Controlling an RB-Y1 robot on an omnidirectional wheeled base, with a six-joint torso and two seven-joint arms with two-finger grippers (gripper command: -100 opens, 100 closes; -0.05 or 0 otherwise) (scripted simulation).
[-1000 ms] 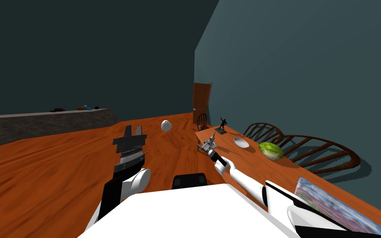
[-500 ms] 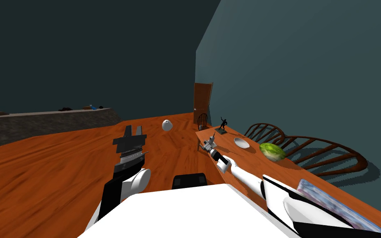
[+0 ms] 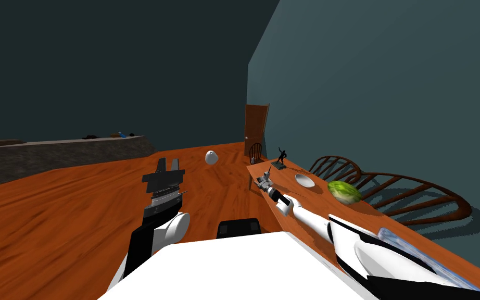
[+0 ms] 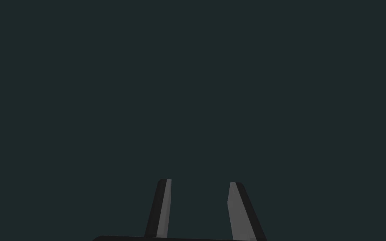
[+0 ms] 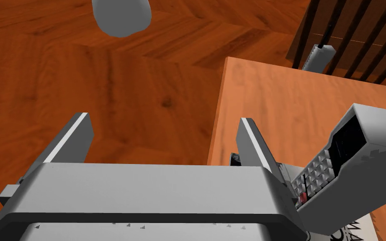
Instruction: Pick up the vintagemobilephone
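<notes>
Orange wood table is filling the head view's right side, with the right gripper reaching over its corner and the left gripper hovering well apart. In the left wrist view, its fingers are standing narrowly parted, empty. In the right wrist view, fingers are gaping wide; the grey vintagemobilephone is standing upright on the table just outside the table-side finger.

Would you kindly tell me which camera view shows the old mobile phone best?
The right wrist view: the grey phone, keypad visible, sits on the table corner just outside the right pincer. The head view gives a tiny grey shape there; the left wrist camera faces elsewhere.
</notes>
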